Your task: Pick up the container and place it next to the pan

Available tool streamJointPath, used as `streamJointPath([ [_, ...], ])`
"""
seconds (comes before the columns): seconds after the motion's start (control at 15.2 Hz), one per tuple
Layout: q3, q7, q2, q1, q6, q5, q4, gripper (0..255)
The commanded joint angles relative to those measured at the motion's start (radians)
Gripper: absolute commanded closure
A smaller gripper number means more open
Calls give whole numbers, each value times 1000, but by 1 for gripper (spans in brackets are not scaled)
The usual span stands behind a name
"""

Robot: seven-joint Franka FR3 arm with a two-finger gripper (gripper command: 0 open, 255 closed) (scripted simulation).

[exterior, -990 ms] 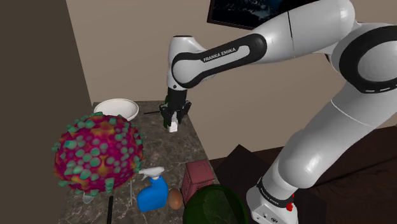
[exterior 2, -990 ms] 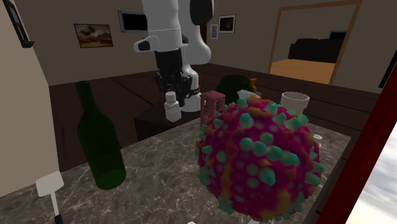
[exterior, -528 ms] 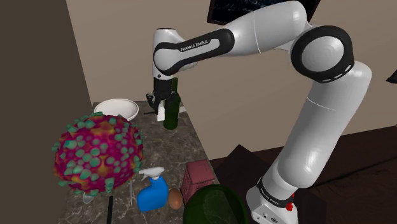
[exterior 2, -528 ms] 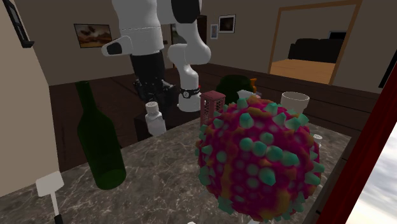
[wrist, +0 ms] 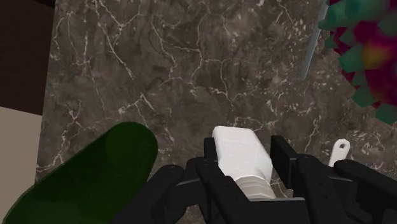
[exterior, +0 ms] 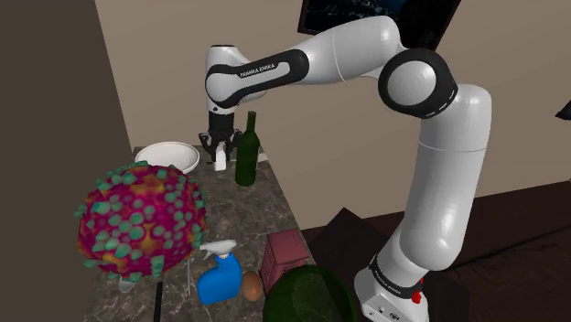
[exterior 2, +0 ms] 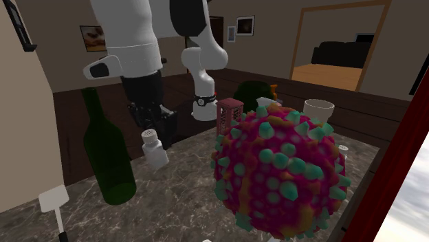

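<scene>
My gripper [exterior: 220, 154] is shut on a small white container [exterior: 220, 165] with a ribbed neck, holding it upright and low over the dark marble tabletop [exterior: 247, 206]. In the shoulder view the container hangs between the white round pan [exterior: 167, 155] and a tall green bottle [exterior: 245, 151]. In the second exterior view the container [exterior 2: 154, 148] sits under the gripper [exterior 2: 147, 129], just beside the bottle [exterior 2: 107, 152]. In the wrist view the black fingers [wrist: 207, 168] clasp the container [wrist: 240, 151] from both sides. I cannot tell whether its base touches the marble.
A big spiky magenta ball [exterior: 139, 220] fills the table's middle. A blue spray bottle [exterior: 220, 277], a brown egg [exterior: 252, 287], a red crate [exterior: 282, 259] and a dark green sphere [exterior: 309, 295] stand near the stand. A white spatula [exterior 2: 53, 201] lies by the bottle.
The arm has swung to the shoulder view's left with the container, from the table's right edge past the green bottle toward the pan, and has come lower. The grip has held.
</scene>
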Motion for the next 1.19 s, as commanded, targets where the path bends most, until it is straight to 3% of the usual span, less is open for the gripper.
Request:
streamJointPath([
  [0.0,-1,0,8,0,23,-2,-15,255],
  [1.12,-15,7,124,11,207,-29,-85,255],
])
